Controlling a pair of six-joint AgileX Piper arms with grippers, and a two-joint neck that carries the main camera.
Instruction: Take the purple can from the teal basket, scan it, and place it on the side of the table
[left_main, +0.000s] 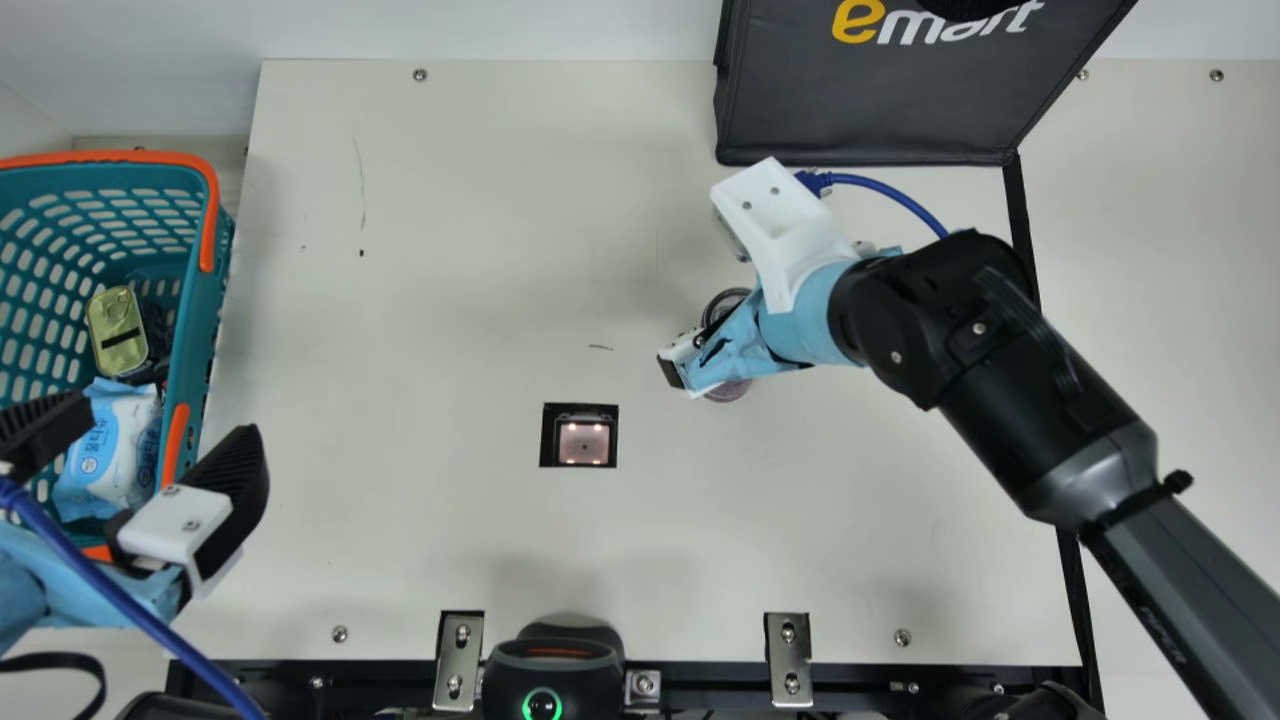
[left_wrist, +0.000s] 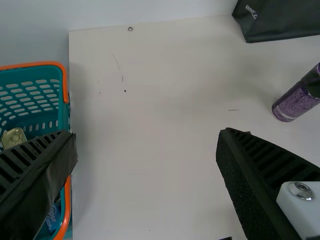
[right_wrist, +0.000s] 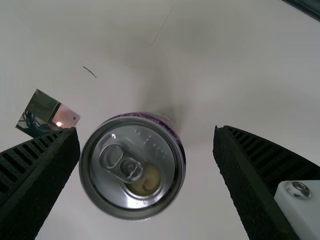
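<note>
- Beside the scanner window (left_main: 584, 443), my right claw (right_wrist: 146, 132) is spread wide around the purple can (right_wrist: 132, 167), gripping nothing.
- The can is out of the teal basket (left_main: 205, 310) and seems to stand upright on the table (left_main: 450, 300), its ring-pull top up between my two ribbed fingers.
- It sits off-centre, much nearer one finger (right_wrist: 42, 167) than the other, so I should shift sideways and centre it before I squeeze; closing unevenly could shove or tip it.
- I judge the step in hand to be the grasp for scanning, though I cannot tell whether the can has been scanned.
- Best to grip low enough on the wall for a firm hold, pressing evenly: the metal looks smooth and may dent or slip.
- Once it is held, I should lift straight up, then turn the printed code towards the window, keeping my fingers off it.
- My left claw (left_main: 166, 418) has its fingers parted, empty, by the basket's edge; best to leave it there, clear of my right arm's path.
</note>
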